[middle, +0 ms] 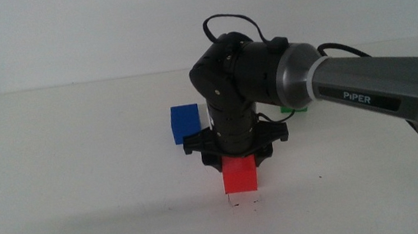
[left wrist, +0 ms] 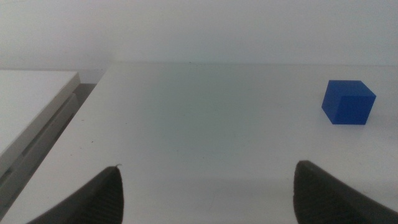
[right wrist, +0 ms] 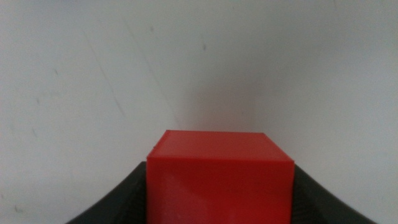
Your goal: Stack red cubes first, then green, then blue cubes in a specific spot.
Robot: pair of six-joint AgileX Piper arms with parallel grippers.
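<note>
Right gripper: clamped on the red cube, held just above the marked spot.
Blue cube: on the table, a little left of the red.
Green cube: mostly hidden behind the arm.
Left gripper: waiting near-left, jaws spread.

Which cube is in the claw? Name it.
The red cube, clamped between the right claw jaws. The blue cube sits free on the table behind, and the green cube peeks out behind the arm.

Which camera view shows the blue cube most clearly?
The left wrist view: the blue cube sits whole and unobstructed there. In the middle view the right arm partly hides it. The right wrist view does not show it.
</note>
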